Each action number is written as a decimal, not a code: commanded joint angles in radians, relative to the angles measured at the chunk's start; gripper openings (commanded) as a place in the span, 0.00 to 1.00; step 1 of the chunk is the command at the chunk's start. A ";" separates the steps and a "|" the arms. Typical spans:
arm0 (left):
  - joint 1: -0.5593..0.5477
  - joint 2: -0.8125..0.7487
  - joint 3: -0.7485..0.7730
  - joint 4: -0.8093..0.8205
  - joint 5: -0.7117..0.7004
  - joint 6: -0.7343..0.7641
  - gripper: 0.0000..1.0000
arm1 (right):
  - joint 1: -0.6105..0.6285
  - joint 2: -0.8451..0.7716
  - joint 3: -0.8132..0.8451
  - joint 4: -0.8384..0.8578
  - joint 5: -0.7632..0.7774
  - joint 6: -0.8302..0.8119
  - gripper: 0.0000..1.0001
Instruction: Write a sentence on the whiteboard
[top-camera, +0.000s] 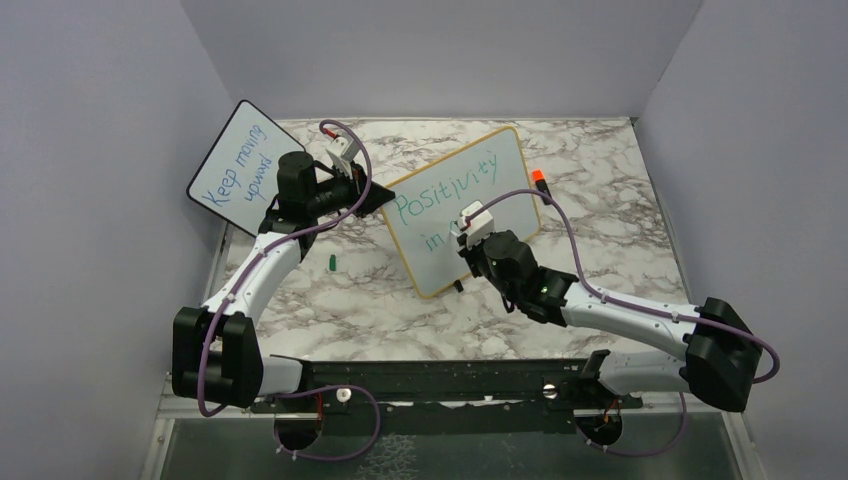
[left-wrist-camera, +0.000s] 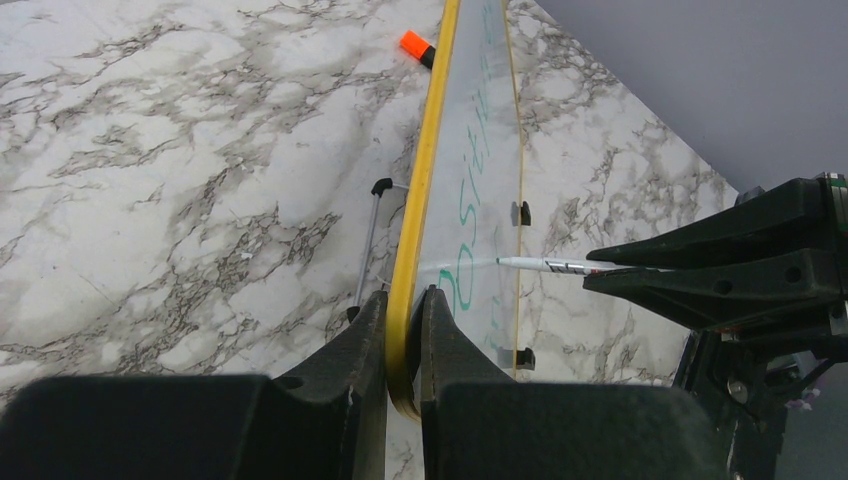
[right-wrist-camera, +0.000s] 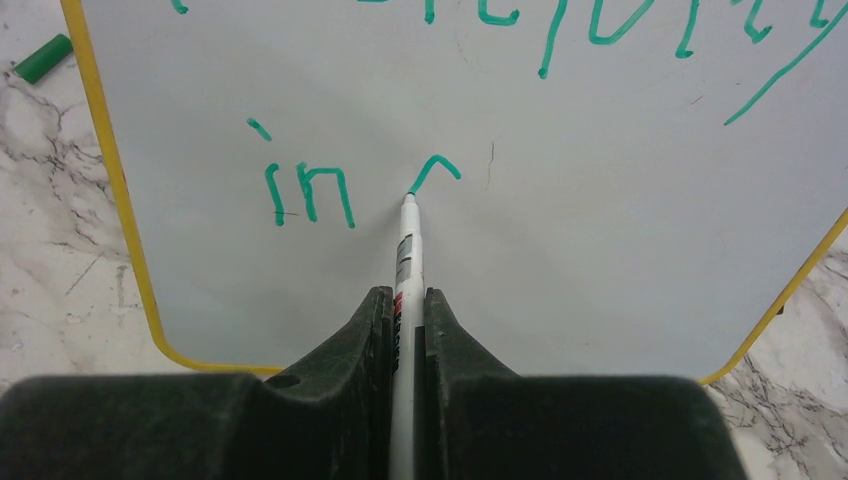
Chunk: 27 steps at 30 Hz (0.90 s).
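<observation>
Top view: I see a white-and-grey marbled tabletop (top-camera: 350, 310) boxed in by plain lilac-grey walls (top-camera: 100, 120) on the left, far and right sides. I count two arms and two boards. The whiteboard (top-camera: 505, 205), yellow-framed, stands skewed at mid-table. The smaller black-framed board (top-camera: 240, 155) with blue writing stands far left by the wall. My left gripper (top-camera: 378, 197) is at the whiteboard's left edge. My right gripper (top-camera: 466, 232) is up against its face, under the green sentence (top-camera: 445, 188), which reads "Positivity" with "in" below it. One green cap (top-camera: 331, 263) lies on the marble left of the whiteboard. One orange-and-black piece (top-camera: 540, 178) lies just off its right edge.

Left wrist view: the whiteboard runs away from me edge-on. My left jaws are clamped on its yellow frame, one finger on each side. Two small black feet show on the frame and one thin wire prop stands behind it. One white marker (left-wrist-camera: 550, 265) comes in from the right with its tip on the board. Marble fills the left, and grey wall the far right corner.

Right wrist view: my right jaws are pinched on the marker's barrel. Its tip touches the board at the left end of a single short green arc just right of "in". Marble shows at both lower corners, and the cap lies far left.
</observation>
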<state>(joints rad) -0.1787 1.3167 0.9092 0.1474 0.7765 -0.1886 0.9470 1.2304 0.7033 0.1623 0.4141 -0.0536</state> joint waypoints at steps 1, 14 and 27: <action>-0.013 0.044 -0.019 -0.123 -0.074 0.087 0.00 | -0.007 0.001 -0.026 -0.038 0.019 -0.008 0.00; -0.013 0.045 -0.019 -0.121 -0.073 0.087 0.00 | -0.013 -0.002 -0.025 -0.038 0.048 -0.028 0.00; -0.013 0.045 -0.020 -0.120 -0.071 0.085 0.00 | -0.042 -0.019 -0.027 -0.028 0.048 -0.034 0.00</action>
<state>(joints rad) -0.1787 1.3167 0.9092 0.1474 0.7769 -0.1856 0.9203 1.2171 0.6941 0.1474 0.4332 -0.0795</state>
